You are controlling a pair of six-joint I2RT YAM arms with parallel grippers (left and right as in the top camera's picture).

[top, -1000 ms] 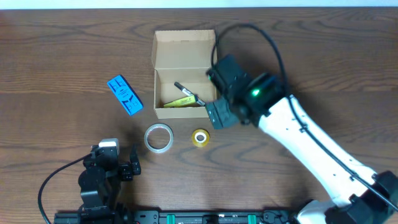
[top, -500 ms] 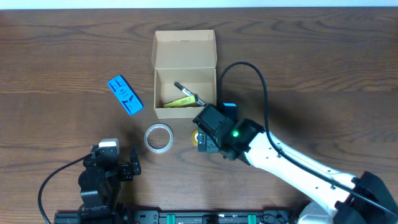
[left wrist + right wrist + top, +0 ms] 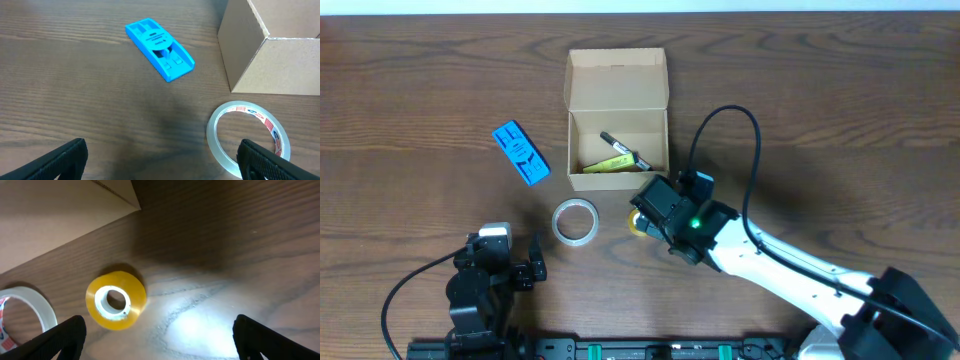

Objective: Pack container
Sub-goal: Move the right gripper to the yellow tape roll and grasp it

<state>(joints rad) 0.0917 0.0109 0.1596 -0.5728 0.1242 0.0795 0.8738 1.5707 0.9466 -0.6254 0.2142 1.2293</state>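
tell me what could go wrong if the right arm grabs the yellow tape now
1. The yellow tape lies flat and off-centre under the open right gripper, nearer one finger, so closing might nudge it away rather than grip it.
2. The clear tape and the box wall are close by; a finger coming down could bump either.
3. The box already holds a pen and a yellow item, so the roll may land on them.

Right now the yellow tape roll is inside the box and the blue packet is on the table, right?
No. The yellow tape roll is not inside the box; it lies on the table just outside it, as the right wrist view shows. The blue packet is on the table.
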